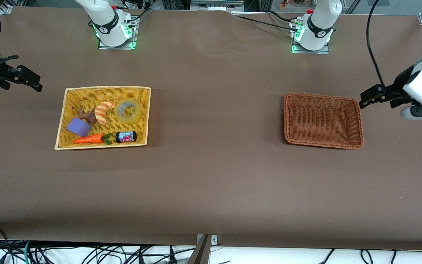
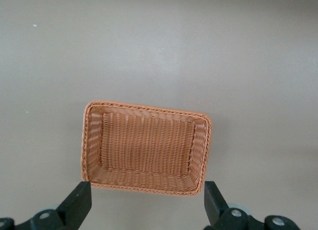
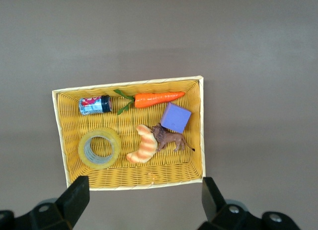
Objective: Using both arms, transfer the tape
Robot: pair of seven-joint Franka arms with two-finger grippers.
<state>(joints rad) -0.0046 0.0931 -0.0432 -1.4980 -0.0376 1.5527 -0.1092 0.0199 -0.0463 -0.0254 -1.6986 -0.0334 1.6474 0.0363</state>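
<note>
**Yellow basket holds the tape, both arms wait at the table ends**

Yellow wicker forms the basket (image 1: 61,121) in the middle-left of the front view, toward the right arm's end of the table. Inside it the tape (image 1: 129,110) lies flat in the upper right corner of the basket as that view shows it, its hole facing up, touching nothing but the basket floor. Just beside it sits a croissant (image 1: 104,112), with a small brown animal figure (image 1: 87,115) against the croissant and a purple block (image 1: 78,127) next to that. Lower in the frame, nearer the front camera, a carrot (image 1: 90,139) and a small black can (image 1: 126,136) lie end to end along the basket's edge.

An orange-brown basket (image 1: 287,117) stands in the middle-right of the frame, well apart from the yellow one, with nothing in it.

At the left edge of the frame the right gripper (image 1: 31,82) hangs over bare table beside the yellow basket; the right wrist view shows its fingers (image 3: 74,200) spread wide, holding nothing. At the right edge the left gripper (image 1: 368,97) hangs just beside the orange-brown basket, its fingers (image 2: 78,202) likewise spread wide and holding nothing.
</note>
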